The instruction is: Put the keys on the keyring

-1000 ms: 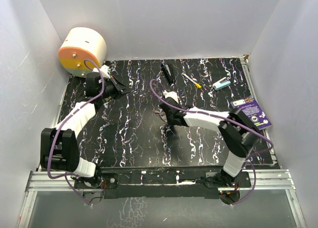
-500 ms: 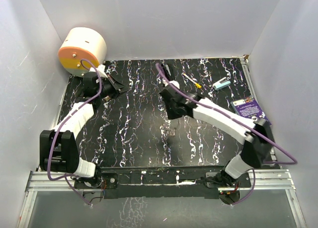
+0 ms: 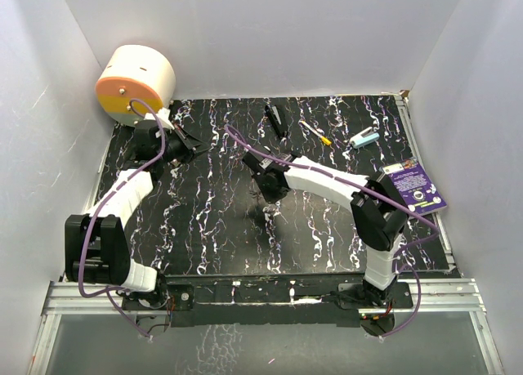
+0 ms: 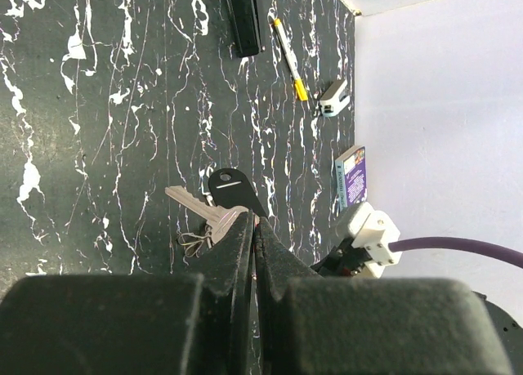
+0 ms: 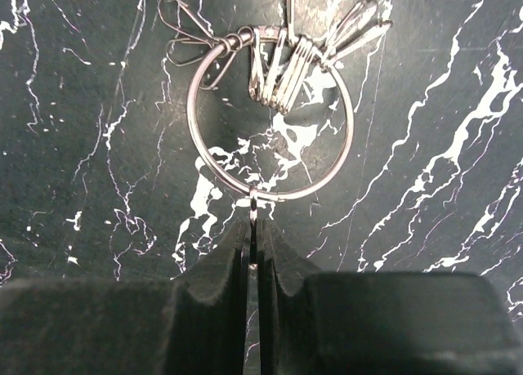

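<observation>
Right gripper (image 5: 252, 218) is clamping the keyring (image 5: 189, 113) by its near edge; left gripper (image 4: 254, 221) is hovering, jaws pressed together.

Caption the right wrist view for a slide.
Right gripper shut on the keyring, wire clips bunched on its far side.

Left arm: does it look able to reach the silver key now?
Probably yes: the silver key sits at the tips of the left fingers, nothing between; they are shut, maybe pinching it.
</observation>
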`<state>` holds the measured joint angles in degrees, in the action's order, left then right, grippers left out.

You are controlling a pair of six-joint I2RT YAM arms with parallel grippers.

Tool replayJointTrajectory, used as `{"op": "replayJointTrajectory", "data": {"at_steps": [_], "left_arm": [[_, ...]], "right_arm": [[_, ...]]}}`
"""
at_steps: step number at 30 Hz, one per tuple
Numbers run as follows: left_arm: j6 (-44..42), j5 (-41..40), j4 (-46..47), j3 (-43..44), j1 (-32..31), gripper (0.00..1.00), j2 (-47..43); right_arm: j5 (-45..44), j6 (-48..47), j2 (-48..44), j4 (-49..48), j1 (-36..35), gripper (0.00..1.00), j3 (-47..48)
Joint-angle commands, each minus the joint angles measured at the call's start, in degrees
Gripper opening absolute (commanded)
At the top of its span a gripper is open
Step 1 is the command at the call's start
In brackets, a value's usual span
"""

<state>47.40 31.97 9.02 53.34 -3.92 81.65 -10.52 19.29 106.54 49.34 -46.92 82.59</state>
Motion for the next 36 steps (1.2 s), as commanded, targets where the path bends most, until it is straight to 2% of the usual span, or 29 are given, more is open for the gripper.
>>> {"op": "replayJointTrajectory", "data": {"at_steps": [1, 3, 9, 13, 16, 20, 28, 36], "left_arm": [[-0.35, 0.3, 1.23, -0.14, 0.47, 0.0, -2.99], [-0.25, 0.21, 1.59, -0.39, 0.65, 0.0, -3.01], [0.1, -0.2, 1.84, -1.37, 1.31, 0.0, -5.51], [0.16, -0.29, 1.77, -1.12, 1.62, 0.0, -5.69], [0.24, -0.48, 2.06, -1.34, 2.03, 0.0, -5.45], [-0.01, -0.83, 1.96, -2.15, 2.45, 0.0, -5.54], [-0.21, -1.07, 1.86, -2.42, 3.21, 0.0, -5.56], [-0.11, -0.64, 2.15, -2.13, 3.37, 0.0, -4.51]], "right_arm": [[-1.3, -2.04, -3.6, -1.97, -0.22, 0.08, 2.7], [-1.01, -1.08, -5.75, -1.43, -0.61, 0.08, 0.9], [-2.63, 7.59, -23.13, 3.82, -4.59, 0.08, -7.63], [-2.22, 11.87, -29.6, 9.94, -6.54, 0.08, -7.94], [-2.55, 10.84, -26.9, 10.49, -6.58, 0.08, -8.67], [-1.85, 6.44, -18.14, 6.66, -6.55, 0.08, -9.37], [-2.78, -1.71, -4.08, 4.31, -5.44, 0.08, -1.12], [-2.92, -6.37, 2.56, 2.64, -3.32, 0.08, 5.66]]}}
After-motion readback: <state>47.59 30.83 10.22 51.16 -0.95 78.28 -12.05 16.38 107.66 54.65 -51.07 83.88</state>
